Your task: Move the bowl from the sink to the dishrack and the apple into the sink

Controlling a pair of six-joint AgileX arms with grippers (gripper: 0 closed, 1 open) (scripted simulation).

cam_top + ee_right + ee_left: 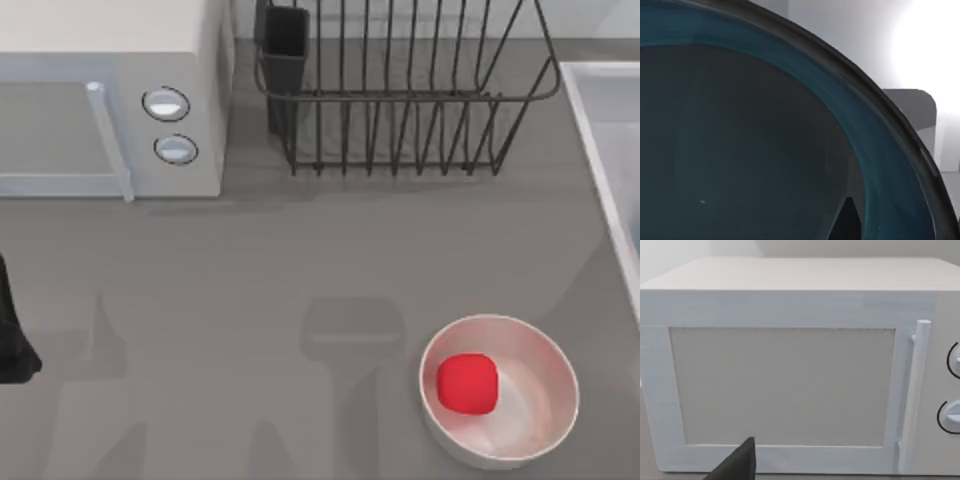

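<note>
- Close over a second bowl [765,140], the right wrist view looks into its dark teal-blue inside, and a dark fingertip [846,220] of the right gripper pokes in against the inner wall near the rim; whether the jaws are wide, narrow or clamped on the rim I cannot tell.
- Behind the bowl's rim in that view stands a pale wall of the sink [912,112].
- At the left edge of the top view a dark piece of the left arm [12,335] hangs beside the table, well apart from the task's things; its gripper's state I cannot tell.
- In the left wrist view one dark finger [737,465] points at the white microwave [790,365], whose door, upright handle and two knobs face the camera.
- The apple [468,383] lies inside the white bowl [540,400], on its left half, toward the near right of the grey table [300,260].
- The dishrack [400,90] stands at the far side, between the microwave [110,90] and the sink [605,130], with its dark cutlery cup [285,45] at its far left corner.
- The sink's light rim runs along the table's right edge.
</note>
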